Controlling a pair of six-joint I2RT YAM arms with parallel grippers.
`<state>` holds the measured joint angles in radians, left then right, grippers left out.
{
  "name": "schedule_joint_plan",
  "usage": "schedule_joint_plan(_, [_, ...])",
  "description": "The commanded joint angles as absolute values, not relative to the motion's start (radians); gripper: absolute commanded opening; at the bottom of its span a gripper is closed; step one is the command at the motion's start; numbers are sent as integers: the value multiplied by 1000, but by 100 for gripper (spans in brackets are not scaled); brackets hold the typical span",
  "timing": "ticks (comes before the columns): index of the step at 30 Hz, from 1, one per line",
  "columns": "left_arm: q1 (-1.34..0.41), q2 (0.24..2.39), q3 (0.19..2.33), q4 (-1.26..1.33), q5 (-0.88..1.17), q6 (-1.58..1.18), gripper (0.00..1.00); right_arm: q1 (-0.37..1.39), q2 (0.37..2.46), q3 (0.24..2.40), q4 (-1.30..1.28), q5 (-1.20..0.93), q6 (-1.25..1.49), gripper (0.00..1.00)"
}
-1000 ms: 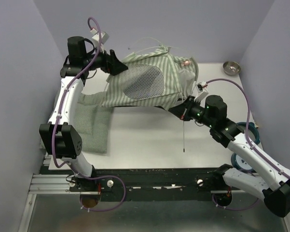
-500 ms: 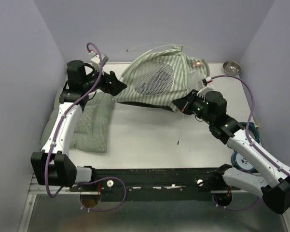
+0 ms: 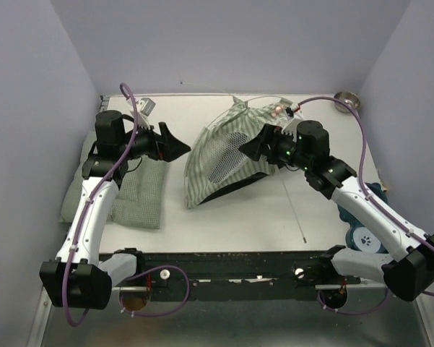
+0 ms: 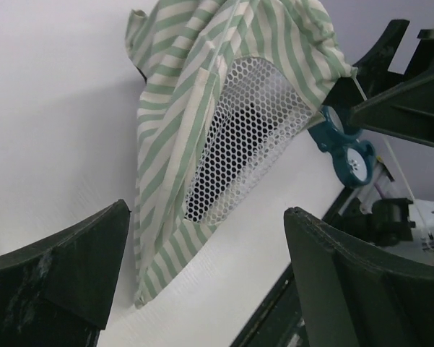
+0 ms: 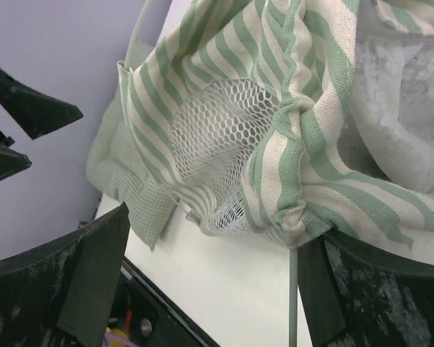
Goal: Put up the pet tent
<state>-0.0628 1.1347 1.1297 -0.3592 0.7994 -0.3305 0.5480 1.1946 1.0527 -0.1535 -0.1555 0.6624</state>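
Pet tent, striped, mesh window: slumped on tabletop near cushion. Left tool: jaws wide apart, empty. Right tool: jaws spread wide, tent fabric between them.

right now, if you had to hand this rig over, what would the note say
Left gripper: open, empty, hovering between the cushion and the pet tent.
Right gripper: open, against the tent's right side, fabric between its fingers, apparently unclamped.
Tent: slumped mid-table, mesh window showing; one pole trails loose toward the near edge.
Done: nothing standing yet.
Left: seat the poles, raise the tent.
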Motion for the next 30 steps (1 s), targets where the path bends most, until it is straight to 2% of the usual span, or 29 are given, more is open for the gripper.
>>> schedule_joint_plan(1, [-66, 1068, 1033, -414, 960, -417, 99, 543, 1091, 1028, -288, -224, 453, 98])
schedule_joint_plan(5, [-103, 1006, 936, -348, 989, -425, 99, 540, 997, 956, -351, -279, 380, 99])
schedule_joint_plan(9, [-256, 1000, 901, -354, 800, -331, 99, 540, 973, 925, -344, -353, 371, 97])
schedule_joint_plan(11, [-259, 1026, 894, -333, 753, -313, 99, 540, 973, 942, -377, -376, 339, 97])
schedule_joint_plan(12, [-261, 1044, 911, -353, 733, -269, 96, 540, 968, 952, -403, -374, 327, 95])
schedule_joint_plan(15, [-271, 1107, 946, -383, 689, -200, 88, 540, 933, 966, -486, -354, 276, 87])
schedule_joint_plan(17, [-275, 1156, 963, -402, 643, -187, 86, 540, 904, 963, -546, -354, 250, 77])
schedule_joint_plan(21, [-278, 1209, 948, -364, 637, -164, 78, 540, 836, 910, -612, -415, 250, 50])
schedule_joint_plan(23, [-282, 1224, 946, -303, 640, -163, 65, 540, 805, 870, -617, -462, 271, 33])
schedule_joint_plan(26, [-293, 1281, 1009, -256, 643, -131, 36, 540, 773, 798, -548, -503, 323, 10])
schedule_joint_plan(27, [-296, 1304, 1046, -247, 640, -111, 23, 540, 770, 776, -507, -511, 337, 1])
schedule_joint_plan(29, [-296, 1350, 1121, -233, 609, -74, 6, 540, 770, 740, -399, -511, 351, 1])
schedule_joint_plan(30, [-296, 1373, 1158, -229, 607, -45, 3, 540, 772, 723, -324, -491, 373, 1])
